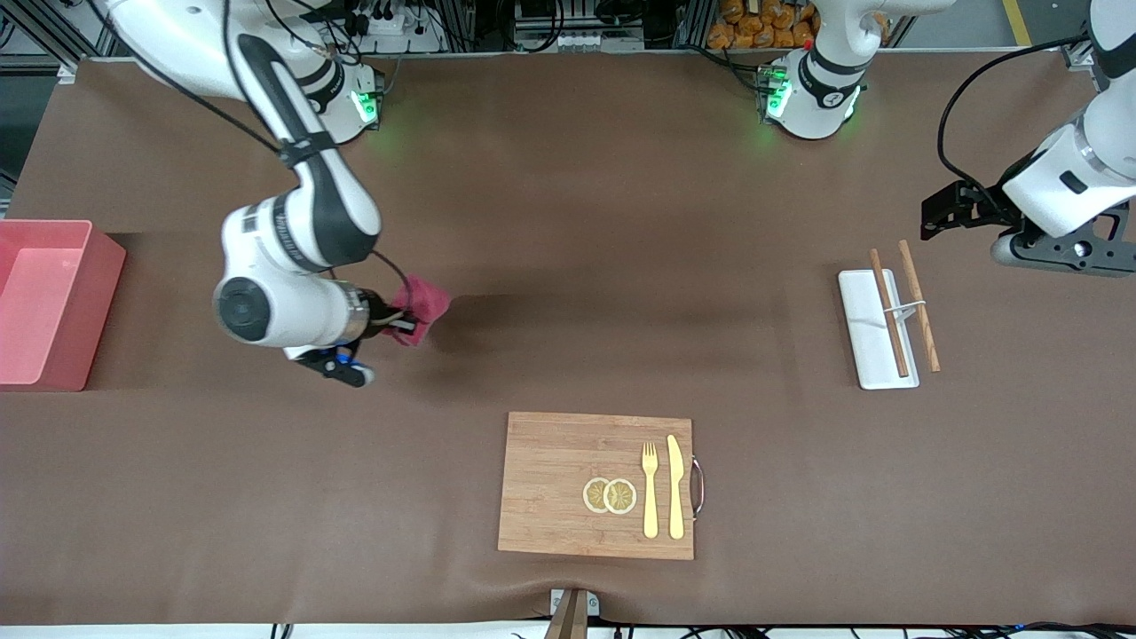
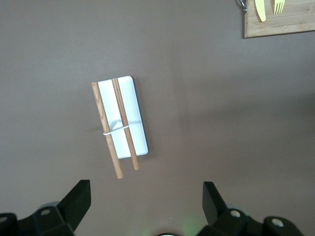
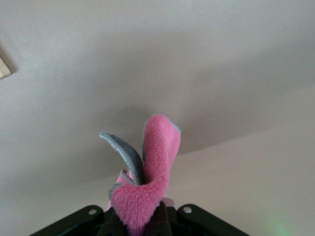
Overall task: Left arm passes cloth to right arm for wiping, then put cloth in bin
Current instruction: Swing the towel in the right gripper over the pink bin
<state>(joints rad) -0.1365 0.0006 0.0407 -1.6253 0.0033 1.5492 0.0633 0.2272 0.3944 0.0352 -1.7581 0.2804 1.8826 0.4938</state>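
My right gripper [image 1: 404, 321] is shut on the magenta-pink cloth [image 1: 424, 304], which it holds over bare tabletop between the bin and the cutting board. In the right wrist view the cloth [image 3: 157, 157] sticks up out of the shut gripper [image 3: 142, 221], folded, with a grey edge showing. The pink bin [image 1: 44, 302] stands at the right arm's end of the table and looks empty. My left gripper [image 1: 936, 213] hangs open and empty over the left arm's end of the table, near the white tray. In its wrist view the left gripper [image 2: 146, 196] has its fingers wide apart over bare table.
A flat white tray [image 1: 874, 328] carries two wooden chopsticks [image 1: 890, 311] on a small rest. A wooden cutting board [image 1: 550, 484], nearer the front camera, holds two lemon slices [image 1: 610, 495], a yellow fork [image 1: 650, 488] and a knife [image 1: 676, 486].
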